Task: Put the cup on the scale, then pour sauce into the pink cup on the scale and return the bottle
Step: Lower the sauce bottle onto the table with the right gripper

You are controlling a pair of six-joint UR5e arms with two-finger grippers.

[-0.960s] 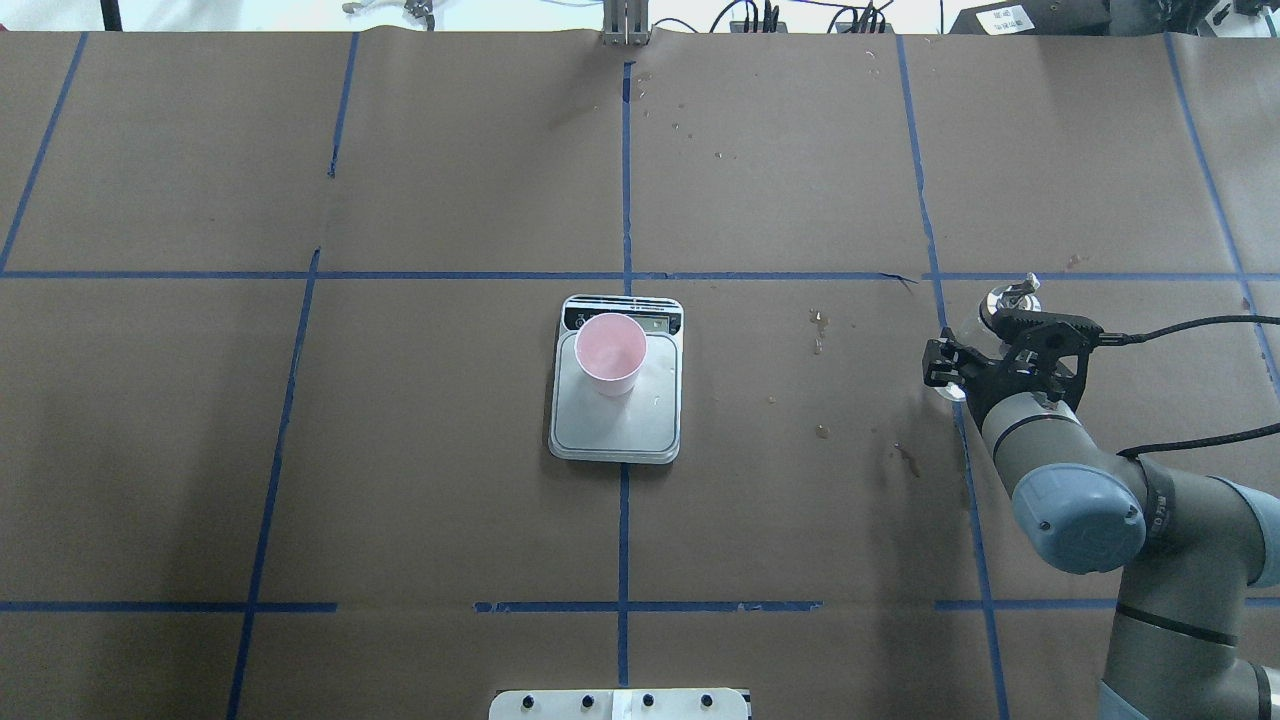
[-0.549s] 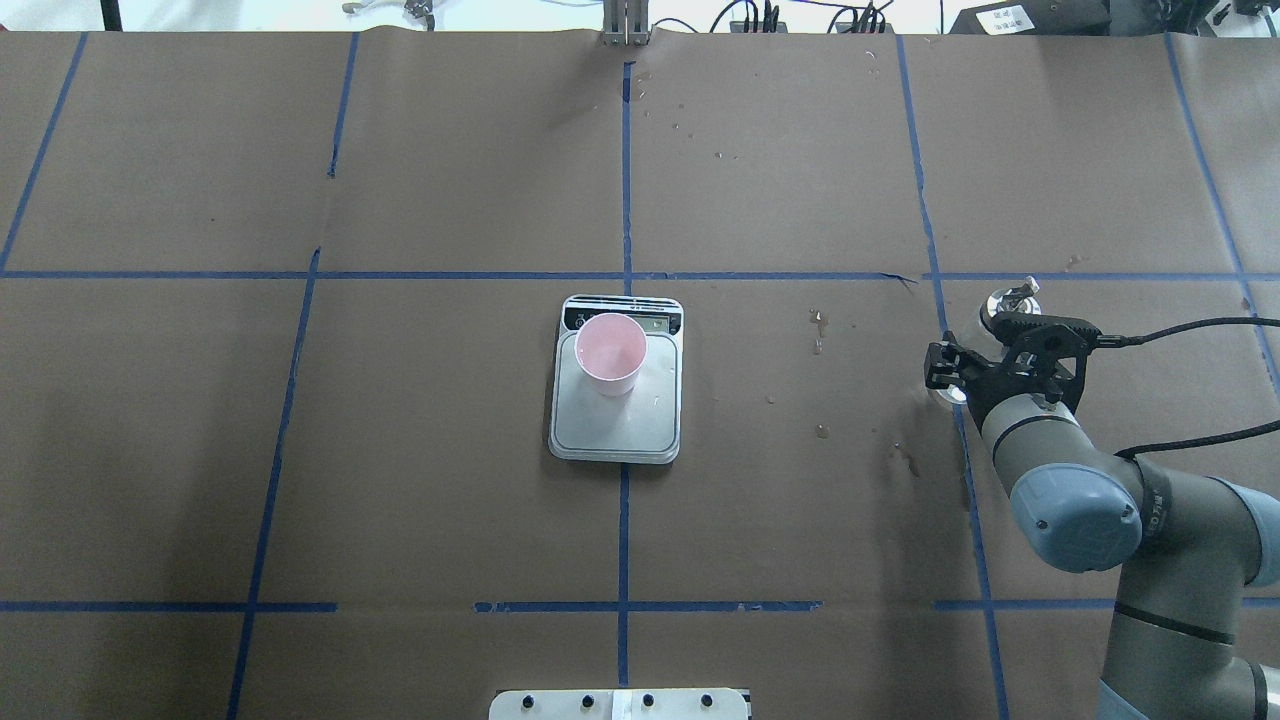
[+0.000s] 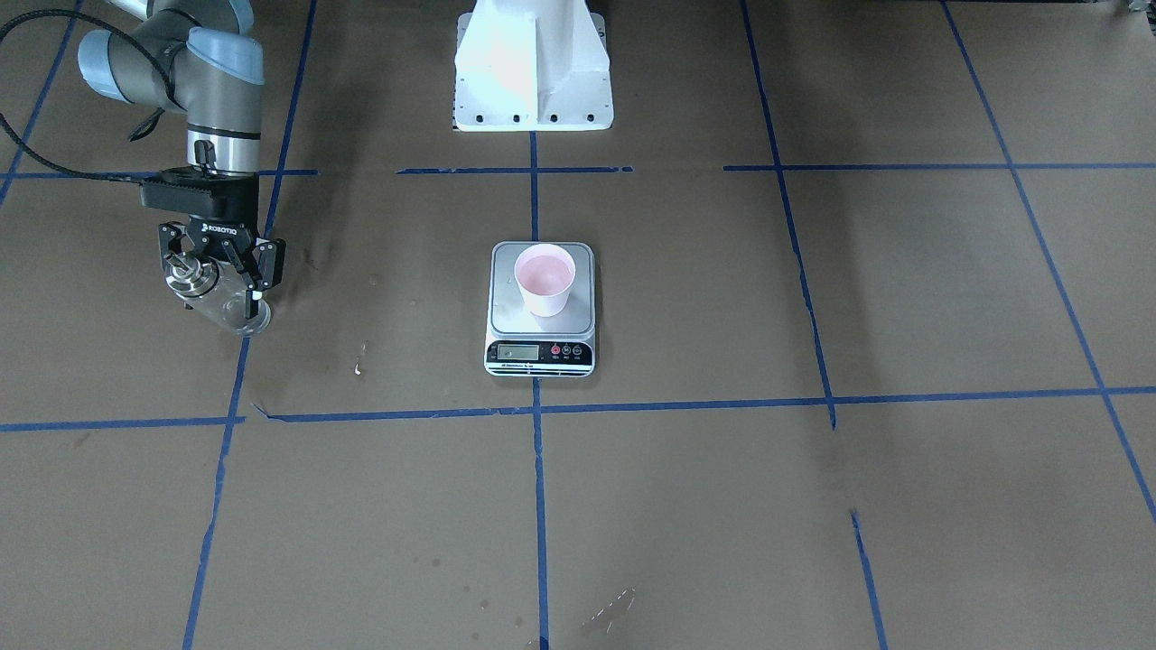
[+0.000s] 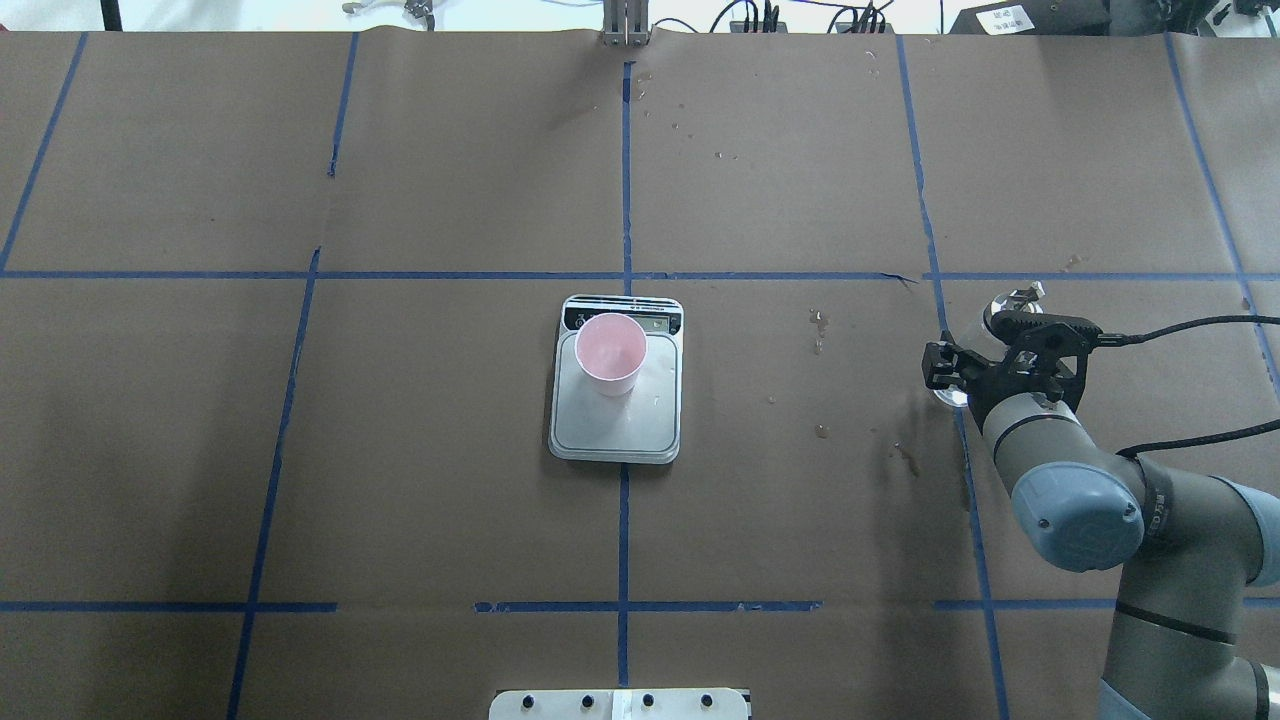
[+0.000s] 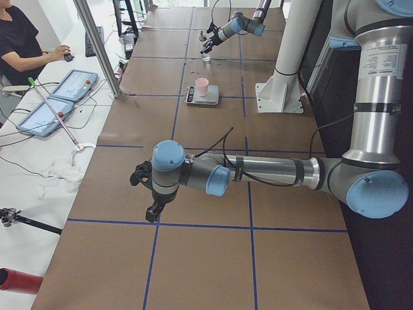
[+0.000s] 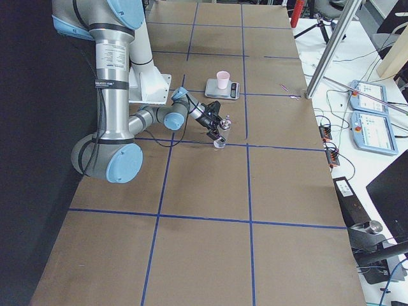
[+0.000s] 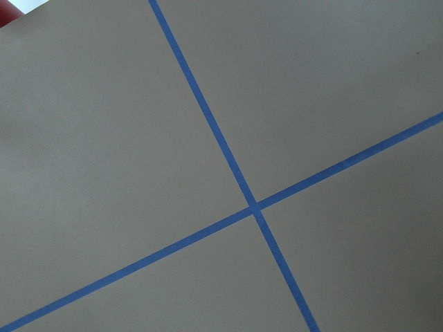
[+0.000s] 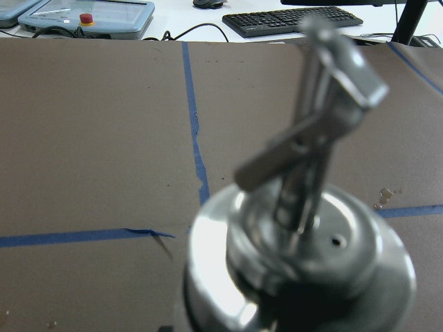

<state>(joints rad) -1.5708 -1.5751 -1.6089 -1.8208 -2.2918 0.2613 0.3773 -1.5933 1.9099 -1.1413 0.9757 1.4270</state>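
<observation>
The pale pink cup stands upright on the silver platform of the scale at the table's middle; it also shows in the overhead view. My right gripper is shut on the clear glass bottle, whose base is at table level, well to the right of the scale in the overhead view. The right wrist view shows its metal collar and spout close up. My left gripper hangs over bare table far from the scale; it is open.
The robot's white base stands behind the scale. Small spill stains lie between scale and bottle. Blue tape lines grid the brown table. An operator and tablets sit beyond the far edge.
The right gripper and the bottle have barely moved. Cup and scale have not moved.
</observation>
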